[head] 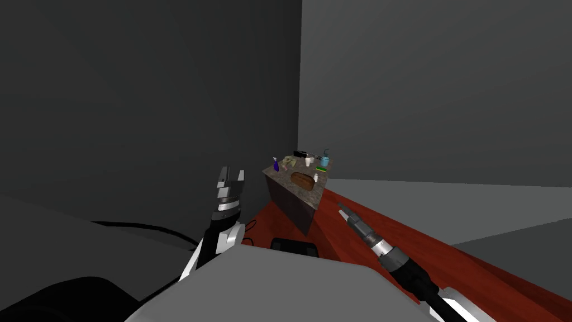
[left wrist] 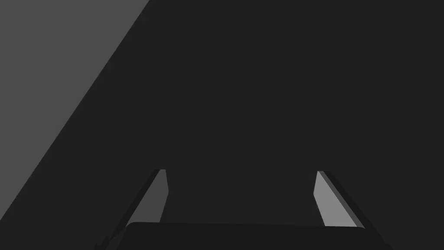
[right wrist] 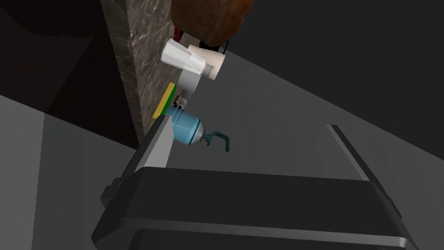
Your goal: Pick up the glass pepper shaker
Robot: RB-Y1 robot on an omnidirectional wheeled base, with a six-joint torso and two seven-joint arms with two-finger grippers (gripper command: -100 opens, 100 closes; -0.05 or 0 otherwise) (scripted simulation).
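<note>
A small white pepper shaker (head: pixel 315 178) stands near the front right edge of a stone-topped counter (head: pixel 290 201), just right of a brown loaf (head: pixel 302 180). In the right wrist view the shaker (right wrist: pixel 182 57) is a white tapered piece beside the loaf (right wrist: pixel 208 17), well beyond my fingertips. My right gripper (head: pixel 342 208) (right wrist: pixel 247 126) is open and hangs short of the counter, to its right. My left gripper (head: pixel 230 174) (left wrist: pixel 240 172) is open, raised to the left of the counter, holding nothing.
Also on the counter are a teal pump bottle (head: pixel 324 160) (right wrist: pixel 186 130), a white cup (head: pixel 308 161) (right wrist: pixel 212 65), a green and yellow sponge (head: pixel 322 168) (right wrist: pixel 164 102) and a purple bottle (head: pixel 275 164). Dark walls meet behind it. A red floor strip (head: pixel 402 240) runs to the right.
</note>
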